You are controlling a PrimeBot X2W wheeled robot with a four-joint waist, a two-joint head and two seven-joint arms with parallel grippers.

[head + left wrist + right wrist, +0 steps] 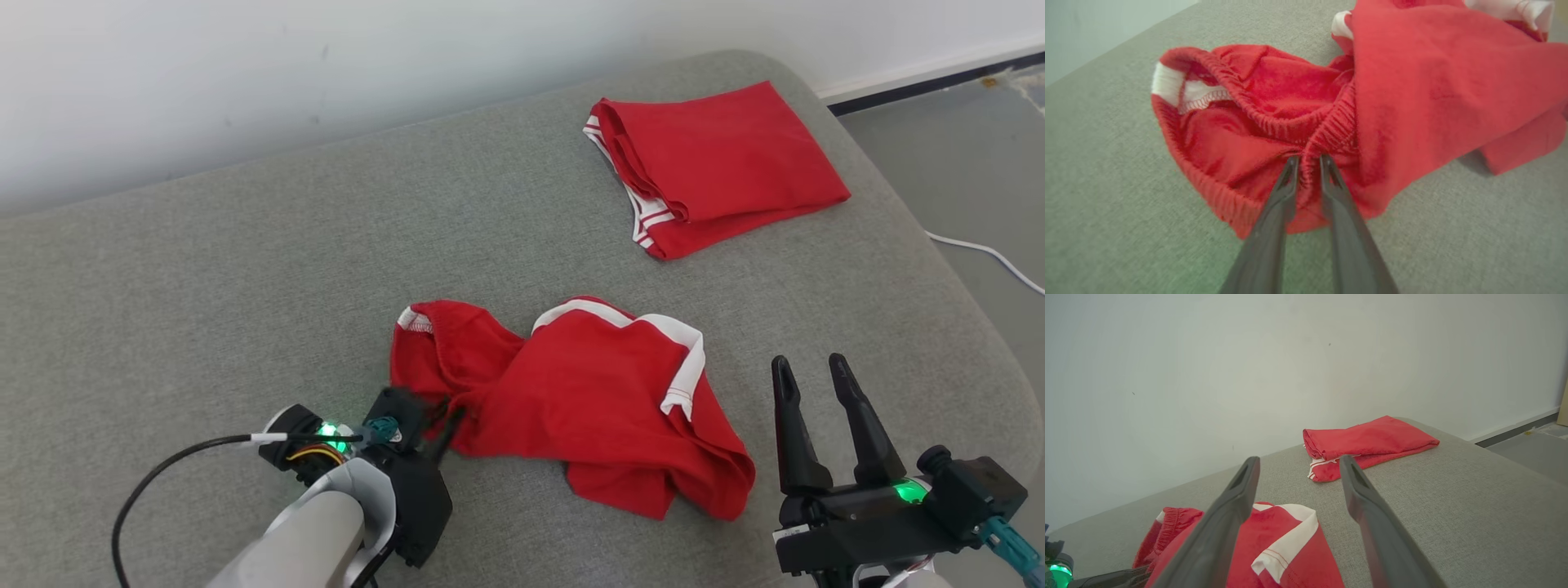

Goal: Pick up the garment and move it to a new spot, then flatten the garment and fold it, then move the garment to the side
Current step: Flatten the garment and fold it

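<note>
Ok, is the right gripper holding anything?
No, the right gripper stands open and empty, apart from the crumpled garment.

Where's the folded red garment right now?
In the head view the folded red garment lies at the upper right of the grey cushion, near the wall, beyond the crumpled garment.

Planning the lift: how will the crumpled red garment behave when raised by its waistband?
Probably floppy: the crumpled red garment lies in soft folds, so it should drape below the left pincer. Likely light, being thin cloth. The ribbed waistband bunched between its fingers should resist slipping.
</note>
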